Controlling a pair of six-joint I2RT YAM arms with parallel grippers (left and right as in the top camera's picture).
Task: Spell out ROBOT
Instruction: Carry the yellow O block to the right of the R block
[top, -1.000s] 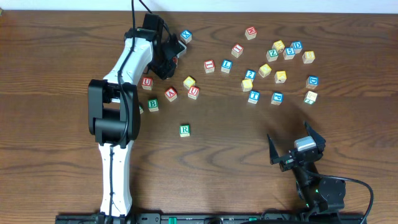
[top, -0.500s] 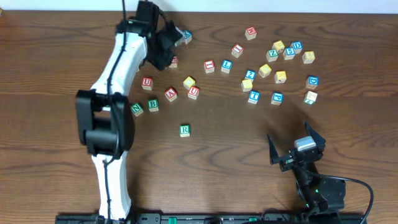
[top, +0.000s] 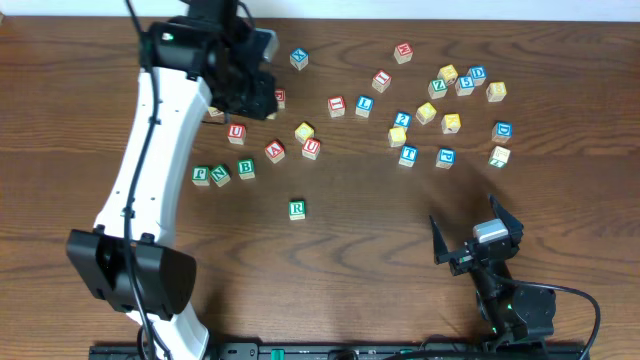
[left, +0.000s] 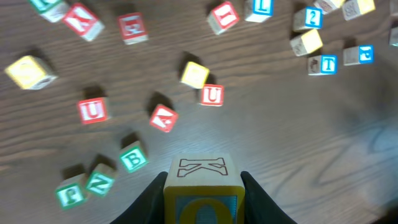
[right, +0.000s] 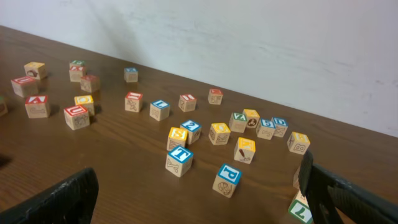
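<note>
My left tool (left: 203, 210) was clenched on the yellow-faced cube (left: 203, 180), one finger pressed to each side, and held it up over the desk (left: 280, 143). A line drawing showed on the cube's top face. To the left of it in the wrist view lay the green B cube (left: 133, 157), with the green N cube (left: 99, 182) and green F cube (left: 71, 191) just beside it to the left. Further out sat a red A cube (left: 163, 117), then the second yellow cube (left: 195, 73) just beside a red U cube (left: 212, 94). The blue T cube (left: 323, 64) sat well apart on the right, among other blue-lettered ones. From overhead, the green R cube (top: 297, 209) stood by itself, nearer the arm bases. My right tool (top: 473, 235) hung low at the near right of the desk, fingers spread wide, grasping nothing.
</note>
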